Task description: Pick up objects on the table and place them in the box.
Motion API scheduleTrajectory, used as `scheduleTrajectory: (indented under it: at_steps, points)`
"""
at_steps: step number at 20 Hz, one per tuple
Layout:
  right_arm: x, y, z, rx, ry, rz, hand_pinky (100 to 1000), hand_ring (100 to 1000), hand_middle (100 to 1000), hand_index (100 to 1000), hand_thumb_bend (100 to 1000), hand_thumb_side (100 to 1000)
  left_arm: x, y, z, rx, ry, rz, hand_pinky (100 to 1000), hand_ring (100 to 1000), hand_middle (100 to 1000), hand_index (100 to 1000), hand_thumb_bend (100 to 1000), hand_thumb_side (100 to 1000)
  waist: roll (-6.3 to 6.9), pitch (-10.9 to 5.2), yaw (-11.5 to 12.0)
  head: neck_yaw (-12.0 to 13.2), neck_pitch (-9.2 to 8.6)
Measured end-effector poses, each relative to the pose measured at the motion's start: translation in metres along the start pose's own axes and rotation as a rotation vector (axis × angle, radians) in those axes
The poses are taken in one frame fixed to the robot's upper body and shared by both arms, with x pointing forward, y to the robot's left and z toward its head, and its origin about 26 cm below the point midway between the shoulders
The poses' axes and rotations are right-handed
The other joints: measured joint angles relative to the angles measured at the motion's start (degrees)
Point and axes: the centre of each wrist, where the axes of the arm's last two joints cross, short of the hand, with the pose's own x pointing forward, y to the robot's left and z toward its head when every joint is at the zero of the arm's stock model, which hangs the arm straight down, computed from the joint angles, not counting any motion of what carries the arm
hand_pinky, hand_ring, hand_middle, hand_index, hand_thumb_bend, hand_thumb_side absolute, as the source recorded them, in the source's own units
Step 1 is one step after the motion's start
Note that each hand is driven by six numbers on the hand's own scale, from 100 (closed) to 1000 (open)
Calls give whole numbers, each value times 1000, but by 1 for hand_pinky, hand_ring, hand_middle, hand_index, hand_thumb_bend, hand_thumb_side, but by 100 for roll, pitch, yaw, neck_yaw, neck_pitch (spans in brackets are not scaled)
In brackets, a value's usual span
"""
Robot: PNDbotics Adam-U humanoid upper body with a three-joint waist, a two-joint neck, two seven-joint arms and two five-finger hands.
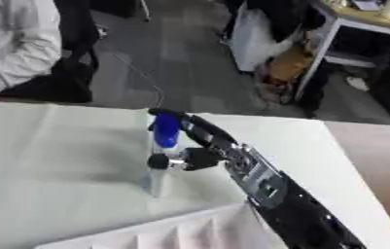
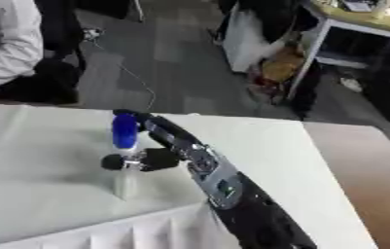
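Observation:
A slim bottle [image 1: 158, 179] with a blue top [image 1: 166, 132] and a pale body stands upright, or nearly so, on the white-covered table [image 1: 53, 160]; I cannot tell whether its base touches the cloth. My right hand [image 1: 204, 156] comes in from the lower right and is open around the bottle: fingers are by its blue top and the thumb [image 1: 158, 161] crosses its middle. A white box [image 1: 189, 232] lies at the bottom edge, just below and to the right of the bottle. My left hand shows in no view.
The table's right edge [image 1: 351, 165] runs diagonally, with a brown surface [image 1: 385, 160] beyond it. A seated person in a white top [image 1: 10, 44] is at the far left, off the table. Shelving and bags [image 1: 283, 58] stand behind.

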Motion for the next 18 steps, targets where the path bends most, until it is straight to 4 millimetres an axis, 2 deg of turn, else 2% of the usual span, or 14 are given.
scheduleTrajectory:
  at_steps: [1, 2, 3, 4, 6, 8, 9, 11, 12, 13, 14, 15, 16, 18]
  points:
    - [0, 1, 0, -17, 1, -1, 709, 954, 695, 992, 837, 750, 0, 0, 0, -1, -1, 1, 620, 617, 719, 861, 585, 997, -1, 0, 6, 0, 0]
    - [0, 1, -1, -40, 5, -1, 416, 795, 549, 866, 814, 676, 0, 0, -1, -3, -4, 2, 619, 616, 719, 861, 585, 997, -1, 0, 9, 0, 0]
    - [-1, 1, 0, -72, 12, -1, 442, 812, 564, 878, 817, 687, 0, -1, -2, -5, -6, 3, 619, 616, 719, 861, 585, 997, -1, 0, 12, 0, 0]
    - [-1, 1, 0, -110, 19, -1, 249, 641, 427, 755, 773, 557, 0, -1, -2, -5, -7, 3, 618, 615, 718, 861, 585, 997, -1, 0, 12, 0, 0]
    - [-2, 2, 0, -197, 30, -1, 100, 481, 279, 640, 747, 447, 0, -1, -2, -5, -7, 3, 618, 615, 718, 861, 585, 998, -1, 0, 11, 0, 0]
    - [-4, 5, 1, -273, 37, -4, 100, 409, 215, 583, 756, 427, 0, -1, -2, -5, -7, 3, 618, 615, 713, 861, 585, 998, -1, 0, 0, 0, -1]
    - [-5, 8, 1, -300, 40, -7, 100, 430, 231, 604, 766, 456, 0, -1, -2, -6, -7, 3, 618, 615, 713, 861, 585, 998, 0, 0, -7, 0, -1]
    - [-9, 18, 2, -314, 51, -6, 191, 495, 279, 636, 763, 480, 0, -1, -2, -6, -8, 3, 617, 615, 713, 861, 585, 999, 1, 0, -11, 0, -1]
    - [-11, 22, 2, -306, 57, 0, 168, 478, 245, 593, 747, 474, 0, -1, -2, -6, -8, 4, 618, 616, 713, 861, 585, 999, 1, 0, -11, 0, -1]
    - [-12, 25, 2, -297, 62, 5, 183, 489, 259, 610, 755, 482, 0, -1, -2, -7, -9, 4, 618, 616, 713, 861, 585, 999, 1, 0, -12, 0, -1]
    - [-14, 28, 3, -286, 66, 15, 100, 403, 153, 507, 716, 441, 0, -1, -2, -6, -9, 4, 618, 616, 713, 861, 585, 999, 1, 0, -11, 0, -1]
    - [-15, 30, 3, -280, 68, 22, 100, 313, 100, 408, 693, 420, 0, -1, -2, -5, -10, 4, 619, 617, 713, 861, 585, 999, 1, 0, -11, 0, 0]
    - [-15, 31, 2, -280, 67, 27, 100, 223, 100, 331, 608, 476, 0, -1, -2, -5, -11, 4, 619, 618, 714, 861, 585, 999, 1, 0, -11, 0, 0]
    - [-17, 32, 3, -298, 57, 28, 100, 100, 100, 212, 272, 606, 0, -1, -2, -5, -11, 5, 620, 618, 713, 861, 585, 999, 1, 0, -11, 0, 0]
